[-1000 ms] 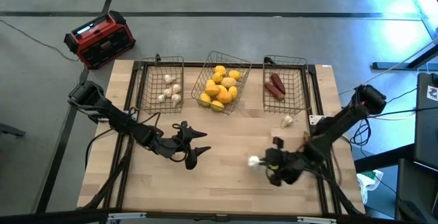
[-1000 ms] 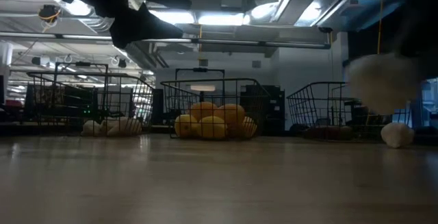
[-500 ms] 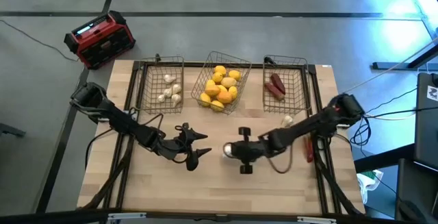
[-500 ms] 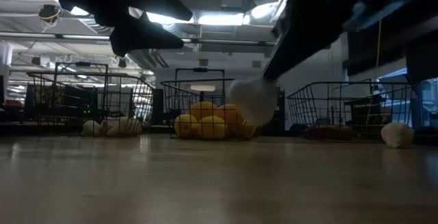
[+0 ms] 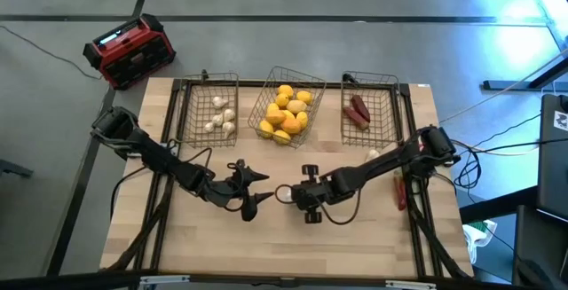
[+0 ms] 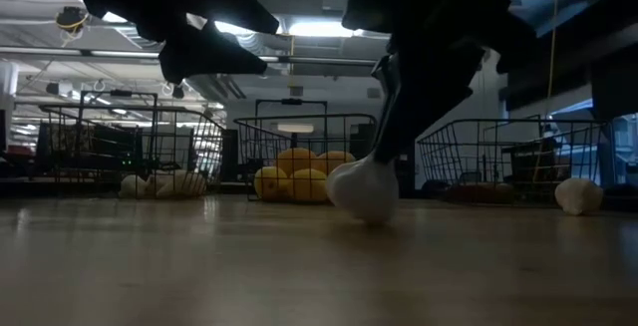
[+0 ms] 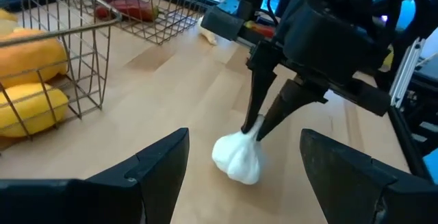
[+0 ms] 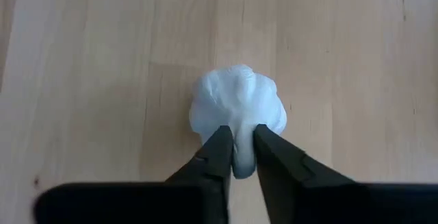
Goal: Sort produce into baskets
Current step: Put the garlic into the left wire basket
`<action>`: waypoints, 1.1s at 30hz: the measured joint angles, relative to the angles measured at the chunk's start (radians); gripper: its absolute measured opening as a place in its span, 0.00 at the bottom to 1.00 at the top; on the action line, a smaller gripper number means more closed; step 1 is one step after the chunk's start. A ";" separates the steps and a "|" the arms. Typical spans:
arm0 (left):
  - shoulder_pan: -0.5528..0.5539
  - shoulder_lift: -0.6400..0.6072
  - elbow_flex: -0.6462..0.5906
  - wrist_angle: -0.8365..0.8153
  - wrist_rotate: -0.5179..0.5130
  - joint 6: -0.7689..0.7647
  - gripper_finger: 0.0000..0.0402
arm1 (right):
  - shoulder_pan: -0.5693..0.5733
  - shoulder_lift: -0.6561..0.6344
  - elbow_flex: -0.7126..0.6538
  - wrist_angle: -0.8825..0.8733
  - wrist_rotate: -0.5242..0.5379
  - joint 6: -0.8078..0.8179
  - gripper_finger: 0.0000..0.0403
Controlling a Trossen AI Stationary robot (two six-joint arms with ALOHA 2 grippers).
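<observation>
Produce sorted for the most part into three wire baskets along the far edge of the table (image 5: 293,237): white bulbs (image 5: 219,117) in the left basket (image 5: 209,105), yellow lemons and orange pieces (image 5: 286,113) in the middle basket (image 5: 286,108), dark red pieces (image 5: 358,110) in the right basket (image 5: 368,108). Two bulbs out on bare wood — one loose bulb (image 5: 374,155) just in front of the right basket, one white garlic bulb (image 5: 286,194) near the table's centre.

Right gripper (image 5: 293,194) reaching in low from the right side, fingers (image 8: 220,157) pinched narrowly on the stem end of that garlic bulb (image 8: 237,111). Bulb resting on the tabletop in the low view (image 6: 364,188), body bulging out past the fingertips, stem nipped between the two dark tips (image 7: 259,122). Jaws almost together, only the thin neck of the bulb between them.

Left gripper (image 5: 251,192) hovering just beside, a little to the left of the bulb, fingers (image 7: 159,169) spread wide and holding nothing — bulb (image 7: 237,157) framed between them in the left wrist view, well clear of both pads.

Red-and-black box (image 5: 130,50) on the floor beyond the table's far left corner. Red piece of produce lying near the table's right edge.
</observation>
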 joint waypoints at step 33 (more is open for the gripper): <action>0.091 0.234 0.150 -0.002 0.259 0.023 0.69 | 0.224 -0.143 -0.227 0.025 0.379 0.292 0.53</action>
